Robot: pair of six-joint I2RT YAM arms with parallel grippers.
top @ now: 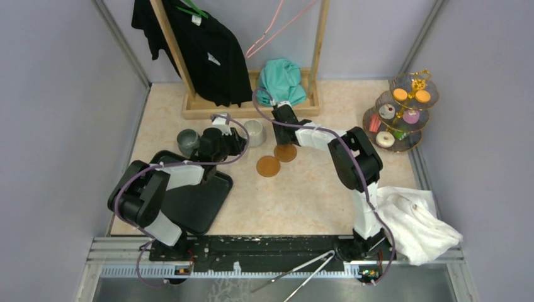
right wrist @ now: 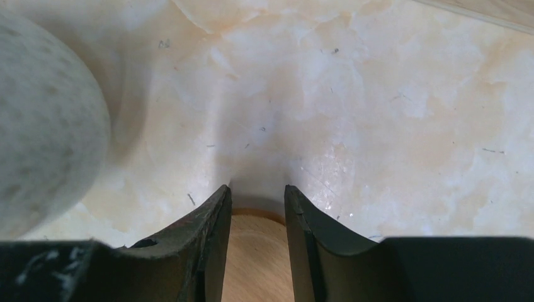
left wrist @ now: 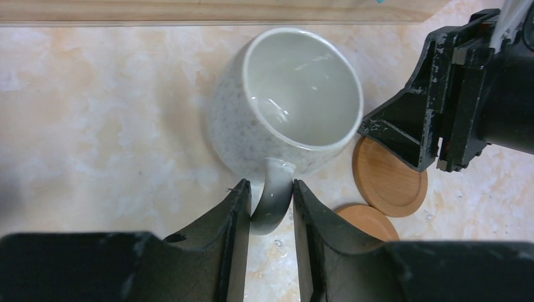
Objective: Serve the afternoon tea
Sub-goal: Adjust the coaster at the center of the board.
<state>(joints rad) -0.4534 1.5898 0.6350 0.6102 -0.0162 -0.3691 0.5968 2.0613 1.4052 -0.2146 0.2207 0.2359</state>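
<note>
Left gripper point(left wrist: 269, 189) clamped on the handle of the speckled grey mug point(left wrist: 296, 94).
Right gripper point(right wrist: 257, 194) hovered with jaws narrowly apart over a wooden coaster point(right wrist: 257, 258).

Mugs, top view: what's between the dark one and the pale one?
The left tool, between dark mug and pale mug, shut on the pale one's handle. Top view shows the gap; left wrist view the grip.
</note>
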